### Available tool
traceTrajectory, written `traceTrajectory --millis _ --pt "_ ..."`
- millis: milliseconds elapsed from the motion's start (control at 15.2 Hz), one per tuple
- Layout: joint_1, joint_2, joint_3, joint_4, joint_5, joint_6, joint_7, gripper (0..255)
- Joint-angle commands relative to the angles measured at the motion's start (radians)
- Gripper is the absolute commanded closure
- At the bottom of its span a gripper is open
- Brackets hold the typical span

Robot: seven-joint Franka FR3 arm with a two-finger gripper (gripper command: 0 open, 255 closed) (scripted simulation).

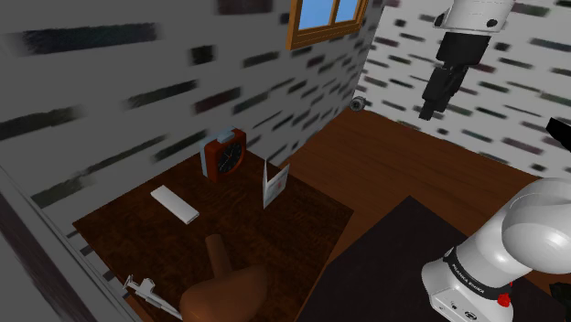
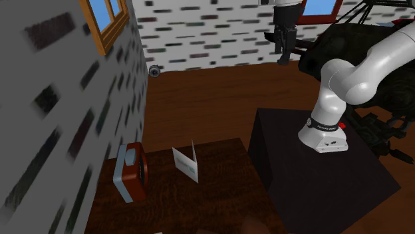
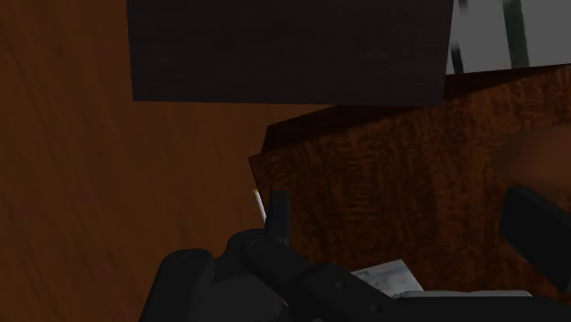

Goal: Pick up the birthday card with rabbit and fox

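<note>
White arm [image 1: 517,242] bulks up front, its pincer [image 1: 429,113] hanging high, well apart from the desk [image 1: 311,229]. Apart or together? Apart. Card [image 1: 274,183] stands folded near a reddish box [image 1: 224,155]. Best play, I'd say: swing across, descend squarely, pinch one leaf from above.

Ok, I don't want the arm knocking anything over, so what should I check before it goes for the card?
1. Card upright on table: ok.
2. Hand above card: not ok, it hangs high, off to the side of the table.
3. Room around card: ok, red box stands apart.
4. Card's picture is rabbit and fox: cannot tell.
</note>
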Motion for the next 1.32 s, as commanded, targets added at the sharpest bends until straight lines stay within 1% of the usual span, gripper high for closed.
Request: traceTrajectory --millis 0,330,660,990,1254 --pt "0.0 0.0 0.0 0.0 0.0 0.0 0.0 0" --pt "0.011 0.098 0.052 -0.058 0.034 0.17 0.048 0" --pt "0.02 0.231 0.104 -0.081 0.059 0.338 0.094 0" --pt "0.026 0.391 0.152 -0.067 0.066 0.497 0.144 0" --pt "0.029 0.534 0.186 -0.03 0.055 0.613 0.189 0"
